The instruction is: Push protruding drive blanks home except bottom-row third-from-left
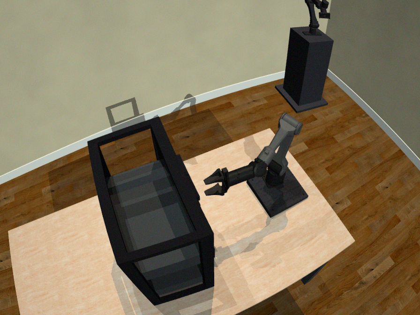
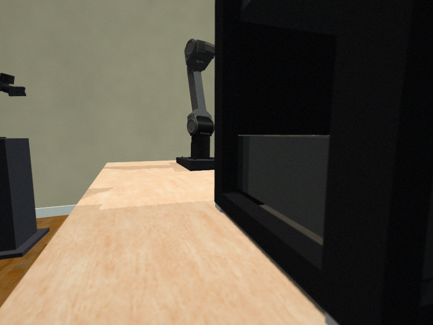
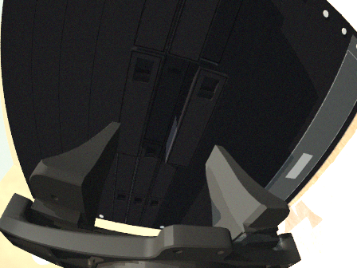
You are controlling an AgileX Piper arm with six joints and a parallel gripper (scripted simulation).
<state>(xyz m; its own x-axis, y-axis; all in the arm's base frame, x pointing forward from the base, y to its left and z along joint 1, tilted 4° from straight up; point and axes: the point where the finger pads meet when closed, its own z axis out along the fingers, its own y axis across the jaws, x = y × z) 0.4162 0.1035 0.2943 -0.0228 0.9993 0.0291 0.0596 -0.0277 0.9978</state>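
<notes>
The black rack (image 1: 149, 210) stands on the wooden table, with the grey storage chassis (image 1: 149, 206) inside it. My gripper (image 1: 212, 185) is open and empty, level with the rack's front face and a short way off it. In the wrist view the chassis front fills the frame, turned on its side. Between my fingers I see dark drive blanks (image 3: 175, 110); one blank (image 3: 204, 99) stands out further than those beside it. The blanks are very dark and their rows are hard to tell apart. In the exterior view the rack (image 2: 325, 157) hides my gripper.
My arm's base plate (image 1: 278, 194) sits on the table to the right of the rack. A black pedestal (image 1: 306, 67) with a camera arm stands on the floor at the back right. A plain grey strip (image 3: 314, 3) runs along the wrist view's right side.
</notes>
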